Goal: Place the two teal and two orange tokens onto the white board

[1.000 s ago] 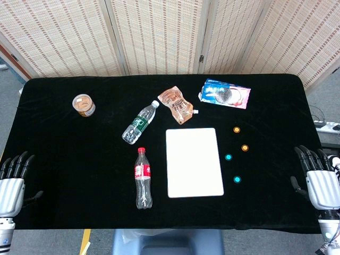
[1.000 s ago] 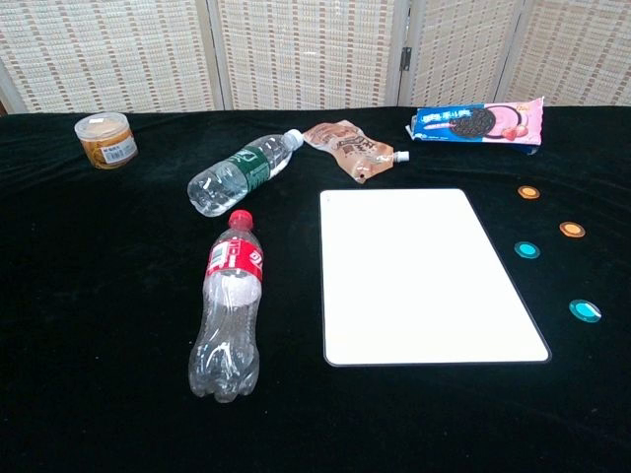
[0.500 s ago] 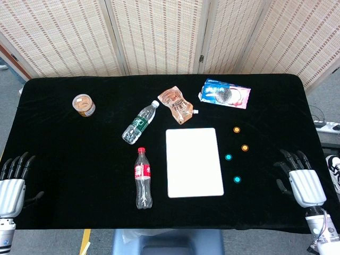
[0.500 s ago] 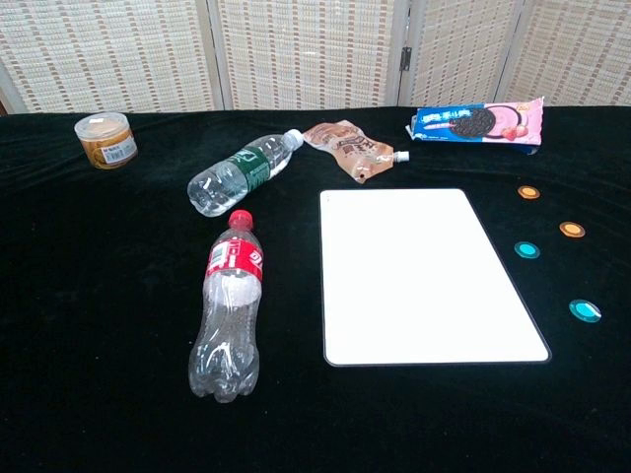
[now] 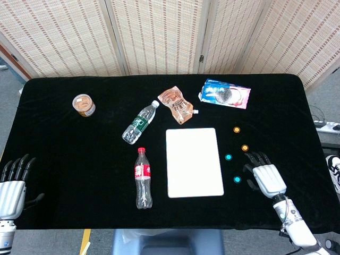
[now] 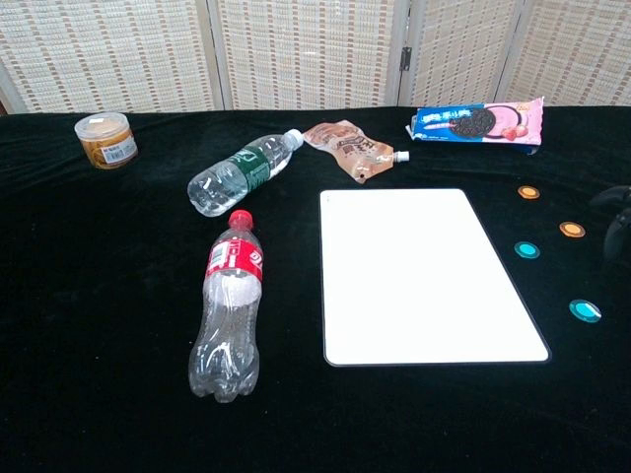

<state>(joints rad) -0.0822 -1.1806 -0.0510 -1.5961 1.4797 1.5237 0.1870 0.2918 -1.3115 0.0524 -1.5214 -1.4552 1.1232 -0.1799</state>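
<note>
the left hand (image 5: 11,185) hung off the near left corner of the black table (image 5: 64,159), its fingers spread and holding nothing. going rightward there was one round tub (image 5: 83,104) at the far left, then two bottles lying on their sides — a green-labelled bottle (image 5: 140,122) and, nearer, a red-capped bottle (image 5: 142,177) — and one brown pouch (image 5: 176,104) behind them. the single white board (image 5: 194,162) lay flat in the middle, bare on top, with one blue biscuit packet (image 5: 224,93) behind and to its right. right of the board lay four tokens, all on the cloth and none on the board: two orange, the far orange token (image 5: 236,129) and the near orange token (image 5: 245,147), and two teal, the far teal token (image 5: 228,157) and the near teal token (image 5: 237,179). the right hand (image 5: 264,174) was over the table just right of the tokens, fingers apart and gripping nothing — its fingertips (image 5: 256,157) near the near orange token, its thumb side just beside the near teal token, touching neither as far as could be seen. in the chest view only dark fingertips showed at the right edge.
</note>
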